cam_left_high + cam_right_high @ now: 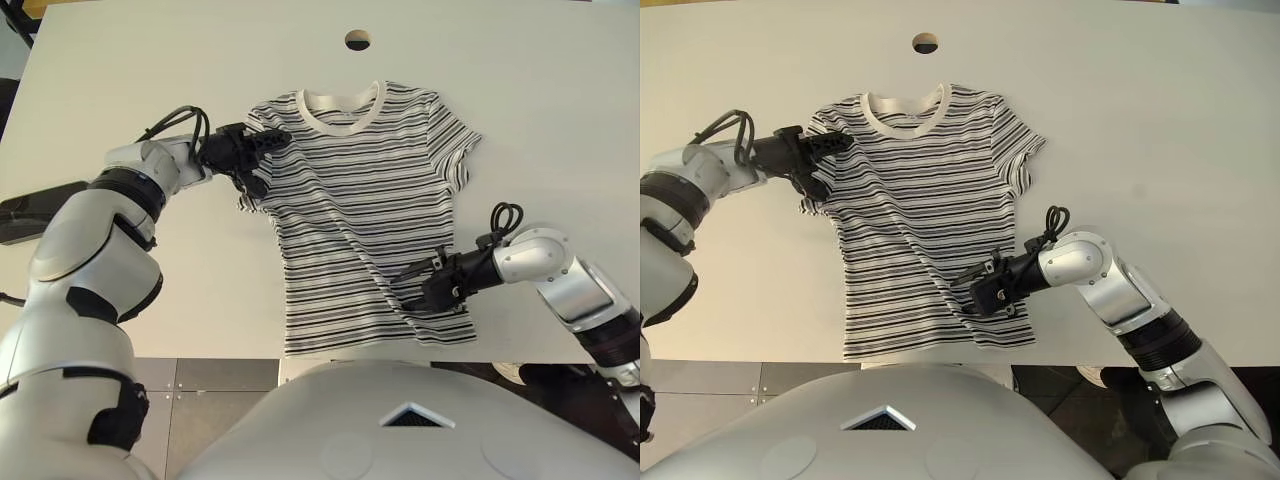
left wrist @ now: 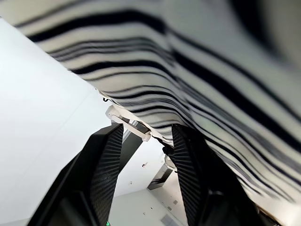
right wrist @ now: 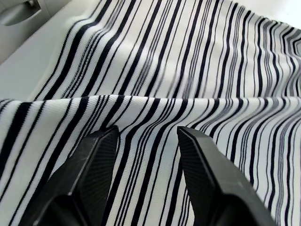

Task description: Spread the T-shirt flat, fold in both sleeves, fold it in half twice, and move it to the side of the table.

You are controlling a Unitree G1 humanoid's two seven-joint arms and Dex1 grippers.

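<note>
Presently | T-shirt (image 1: pixel 350 210) lies flat mid-table (image 1: pixel 540 80), collar away | left gripper (image 1: pixel 270 163) fingers apart, straddling sleeve (image 1: pixel 265 112) | right gripper (image 1: pixel 408 290) fingers apart over ridge near hem | risk: uneven pulls could bunch the cloth and skew the fold.

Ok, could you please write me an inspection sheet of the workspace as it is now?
Surface: white table, round hole near far edge.
Job's things: striped T-shirt lying mostly flat, collar away from robot, wrinkled near hem.
Clutter: dark object at table's left edge, unclear.
Grippers: left gripper open at a sleeve; right gripper open over the hem.
Cables: black loops at both wrists.
Surroundings: grey floor below near edge.
</note>
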